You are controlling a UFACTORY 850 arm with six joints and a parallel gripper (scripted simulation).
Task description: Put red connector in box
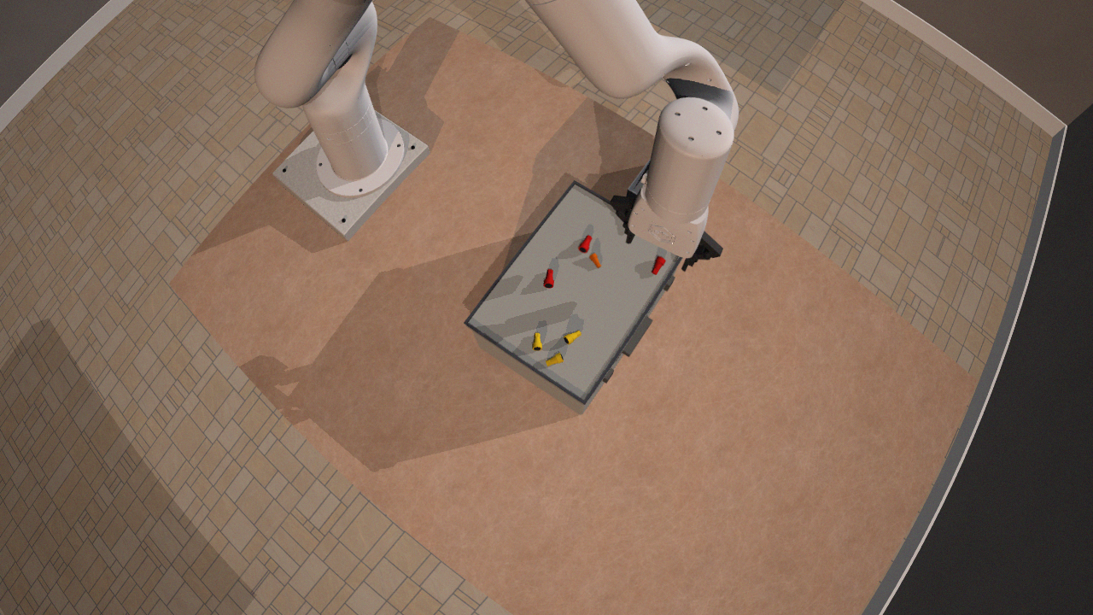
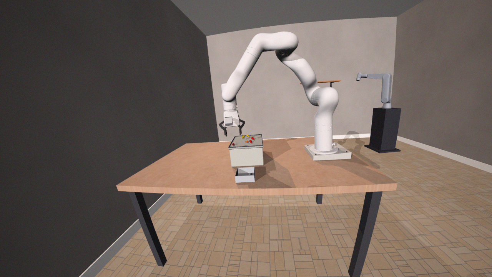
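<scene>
The grey tool case point(image 1: 534, 382) point(image 2: 246, 155) stands on the table point(image 1: 764, 459) point(image 2: 192, 165). On its lid point(image 1: 604, 321) point(image 2: 256, 143) lie three red connectors point(image 1: 657, 264) point(image 1: 584, 243) point(image 1: 548, 278), one orange connector point(image 1: 595, 260) and three yellow ones point(image 1: 537, 342). My gripper point(image 1: 666, 238) point(image 2: 231, 132) is open and empty. It hangs a little above the lid's corner, over the red connector point(image 2: 234, 144) nearest the edge. The open steel junction box point(image 2: 245, 175) sits on the table beside the case. In the top view my wrist hides it.
My arm's base plate point(image 1: 351, 179) point(image 2: 327, 151) is bolted to the table beyond the case. Latches point(image 1: 640, 336) stick out of the case's side. A second grey arm on a black pedestal point(image 2: 385, 127) stands on the floor, far off.
</scene>
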